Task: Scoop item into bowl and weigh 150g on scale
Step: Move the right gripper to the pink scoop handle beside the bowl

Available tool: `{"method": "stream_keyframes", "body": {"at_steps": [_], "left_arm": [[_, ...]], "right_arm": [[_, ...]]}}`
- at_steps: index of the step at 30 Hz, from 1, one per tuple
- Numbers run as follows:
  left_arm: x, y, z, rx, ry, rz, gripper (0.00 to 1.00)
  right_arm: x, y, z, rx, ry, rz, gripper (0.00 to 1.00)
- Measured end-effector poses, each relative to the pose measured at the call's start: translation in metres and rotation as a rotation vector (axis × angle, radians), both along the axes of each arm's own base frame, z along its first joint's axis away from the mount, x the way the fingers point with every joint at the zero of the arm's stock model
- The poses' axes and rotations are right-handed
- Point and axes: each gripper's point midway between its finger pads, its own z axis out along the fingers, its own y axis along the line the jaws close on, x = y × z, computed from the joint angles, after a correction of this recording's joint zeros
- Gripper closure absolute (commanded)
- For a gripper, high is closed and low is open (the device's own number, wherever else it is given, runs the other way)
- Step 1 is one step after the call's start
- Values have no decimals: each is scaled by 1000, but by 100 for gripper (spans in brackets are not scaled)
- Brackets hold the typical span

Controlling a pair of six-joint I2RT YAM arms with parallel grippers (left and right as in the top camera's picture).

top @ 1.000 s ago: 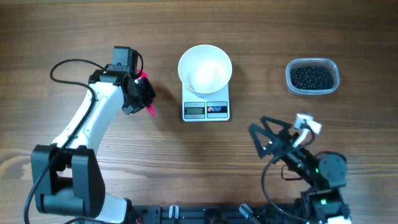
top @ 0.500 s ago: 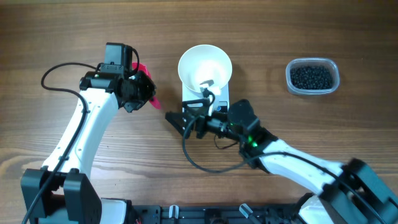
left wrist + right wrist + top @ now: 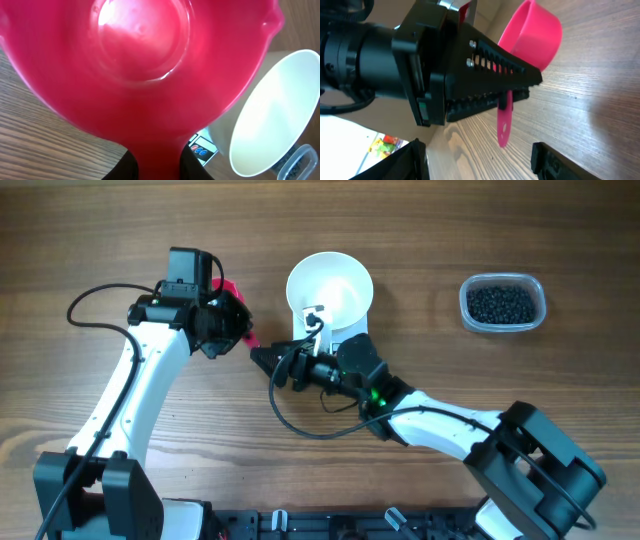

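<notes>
My left gripper (image 3: 228, 328) is shut on the handle of the pink scoop (image 3: 145, 65), whose empty cup fills the left wrist view. In the right wrist view the scoop's handle (image 3: 504, 125) hangs down from the left gripper's black fingers (image 3: 485, 75) above the wood. My right gripper (image 3: 480, 167) stands open just short of that handle, one finger on either side, touching nothing. The white bowl (image 3: 330, 288) sits empty on the scale (image 3: 200, 149), which the right arm mostly covers from overhead. The item (image 3: 501, 303), black pellets, lies in a clear tub at the far right.
The clear tub (image 3: 468, 308) stands apart from the scale, towards the right edge. My right arm (image 3: 440, 420) stretches across the table in front of the scale. Cables loop beside both arms.
My right arm has swung from the front right across to the scoop's handle, and its jaws have narrowed somewhat. The left gripper with the scoop has shifted slightly back.
</notes>
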Motion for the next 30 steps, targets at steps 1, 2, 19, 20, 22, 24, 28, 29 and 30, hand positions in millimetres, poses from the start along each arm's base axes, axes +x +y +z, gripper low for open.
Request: {"method": "stream_keyframes", "body": {"at_steps": [1, 2, 19, 20, 22, 24, 28, 29, 30], "left_arm": [[0, -1, 0, -5, 2, 2, 96], [0, -1, 0, -8, 1, 1, 96], [1, -7, 3, -72, 21, 62, 96], [1, -8, 3, -82, 25, 70, 96], [1, -10, 4, -94, 27, 78, 96], [1, -10, 4, -96, 28, 82, 96], [1, -10, 4, -102, 33, 94, 96], [1, -10, 4, -105, 34, 94, 96], [1, -10, 4, -106, 35, 96, 96]], "right_arm": [[2, 4, 1, 3, 1, -1, 27], [7, 9, 2, 8, -1, 0, 27], [24, 20, -10, 5, 72, -57, 49], [27, 19, -10, 7, 77, -73, 50], [29, 18, -10, 13, 91, -88, 53], [29, 18, -10, 16, 97, -93, 55], [30, 17, -13, 21, 119, -103, 58], [30, 17, -14, 22, 125, -105, 61], [31, 17, -13, 25, 126, -106, 64]]}}
